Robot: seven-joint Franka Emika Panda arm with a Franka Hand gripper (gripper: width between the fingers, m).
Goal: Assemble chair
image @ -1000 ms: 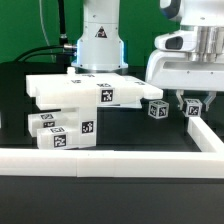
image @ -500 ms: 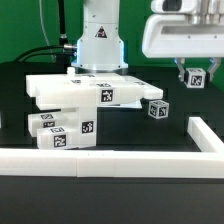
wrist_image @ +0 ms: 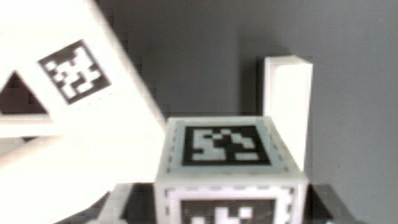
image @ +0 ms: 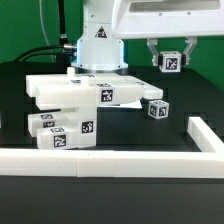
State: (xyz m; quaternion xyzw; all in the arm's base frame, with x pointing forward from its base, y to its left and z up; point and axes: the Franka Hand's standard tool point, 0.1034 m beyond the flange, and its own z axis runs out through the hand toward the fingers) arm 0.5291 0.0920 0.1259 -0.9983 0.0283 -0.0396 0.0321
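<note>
My gripper (image: 170,65) hangs in the air at the upper right of the exterior view, shut on a small white tagged block (image: 170,62). In the wrist view that block (wrist_image: 222,155) fills the space between the jaws, and my gripper (wrist_image: 222,208) closes on its two sides. Below and toward the exterior view's left, a second small tagged block (image: 157,109) lies on the black table. A broad flat slab (image: 75,92) of the chair rests on top of blocky tagged pieces (image: 62,132) at the left. The slab (wrist_image: 71,85) also shows beneath me in the wrist view.
A low white border rail (image: 110,160) runs along the front and turns up the exterior view's right side (image: 206,134). The arm's base (image: 98,45) stands behind the slab. A narrow upright white piece (wrist_image: 285,95) shows in the wrist view.
My gripper has risen from the table with the small block in it and moved toward the exterior view's left. The other pieces have not moved.
</note>
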